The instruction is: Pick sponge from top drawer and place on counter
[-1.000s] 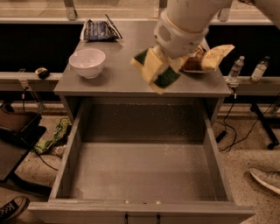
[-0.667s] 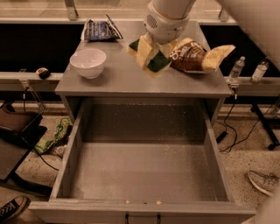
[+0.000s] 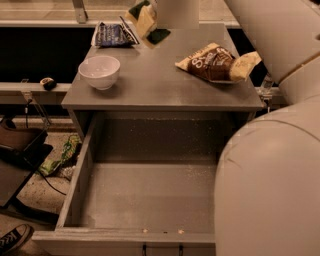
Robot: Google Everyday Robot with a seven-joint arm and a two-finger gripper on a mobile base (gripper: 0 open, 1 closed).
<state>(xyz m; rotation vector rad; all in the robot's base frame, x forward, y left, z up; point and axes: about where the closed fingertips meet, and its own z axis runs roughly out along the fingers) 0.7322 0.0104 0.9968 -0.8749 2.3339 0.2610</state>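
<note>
Camera view, nearest part: what is seen?
The top drawer (image 3: 150,195) is pulled out below the desk (image 3: 165,85). Its speckled bottom and low side walls are seen, and its right side is covered by the robot's pale arm (image 3: 270,190).
And what is carried on the desk?
A white bowl (image 3: 100,71) is set near the front left corner. A brown-and-yellow snack bag (image 3: 215,62) is laid at the right edge, and a blue packet (image 3: 112,35) at the far left.
Where is the sponge found?
The sponge (image 3: 146,21) is tilted over the far part of the desk, just beside the blue packet, touching the lower end of the tool (image 3: 172,15). The tool is clamped on it.
</note>
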